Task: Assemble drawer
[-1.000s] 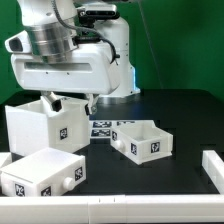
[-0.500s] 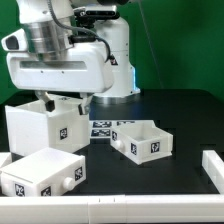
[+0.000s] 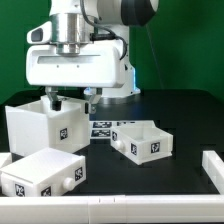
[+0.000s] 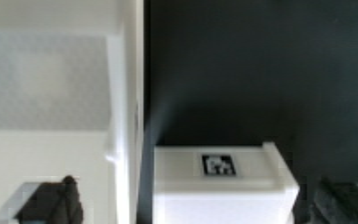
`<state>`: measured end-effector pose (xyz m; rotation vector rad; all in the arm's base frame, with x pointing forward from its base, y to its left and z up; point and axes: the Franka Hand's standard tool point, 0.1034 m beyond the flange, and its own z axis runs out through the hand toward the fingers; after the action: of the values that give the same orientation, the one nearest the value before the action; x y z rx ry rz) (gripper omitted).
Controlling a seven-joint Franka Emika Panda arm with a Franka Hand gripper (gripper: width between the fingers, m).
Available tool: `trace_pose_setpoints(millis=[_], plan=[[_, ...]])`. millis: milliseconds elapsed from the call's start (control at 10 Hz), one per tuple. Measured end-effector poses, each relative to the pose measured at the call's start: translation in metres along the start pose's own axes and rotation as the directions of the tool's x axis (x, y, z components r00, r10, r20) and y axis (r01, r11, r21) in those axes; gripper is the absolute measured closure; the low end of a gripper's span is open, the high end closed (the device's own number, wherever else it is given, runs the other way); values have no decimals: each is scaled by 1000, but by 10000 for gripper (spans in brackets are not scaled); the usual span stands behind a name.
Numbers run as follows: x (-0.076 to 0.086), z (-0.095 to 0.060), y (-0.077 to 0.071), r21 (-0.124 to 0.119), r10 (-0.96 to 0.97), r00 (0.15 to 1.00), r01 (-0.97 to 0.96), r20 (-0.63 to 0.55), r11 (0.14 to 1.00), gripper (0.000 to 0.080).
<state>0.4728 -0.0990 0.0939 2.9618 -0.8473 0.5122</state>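
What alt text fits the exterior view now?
The open fingers hang just above a tall open-topped box at the exterior view's left. A closed box lies in front of it, a low tray sits mid-table, and the marker board lies between them.

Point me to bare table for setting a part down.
Exterior view: bare table between the open tray and the white rail at right; also in front of that tray. Left is crowded: housing, second tray, marker board.

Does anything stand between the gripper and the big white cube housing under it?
Nothing visible does. The open gripper hangs over the rim of the large white cube-shaped plastic housing, with no other part between them.
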Motion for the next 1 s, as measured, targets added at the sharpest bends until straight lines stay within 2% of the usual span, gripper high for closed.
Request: trace_pose_setpoints(millis=[200, 300, 500, 600, 800, 1000], plan=[[-3, 3, 2, -6, 6, 1000, -6, -20, 1000, 151], [-3, 4, 8, -13, 31, 999, -31, -12, 999, 151], [-18, 10, 9, -26, 48, 999, -48, -11, 998, 151], [-20, 13, 12, -34, 39, 999, -39, -12, 999, 151], [-22, 25, 30, -62, 37, 999, -38, -17, 997, 151], [-25, 33, 31, -73, 30, 999, -31, -11, 997, 151]])
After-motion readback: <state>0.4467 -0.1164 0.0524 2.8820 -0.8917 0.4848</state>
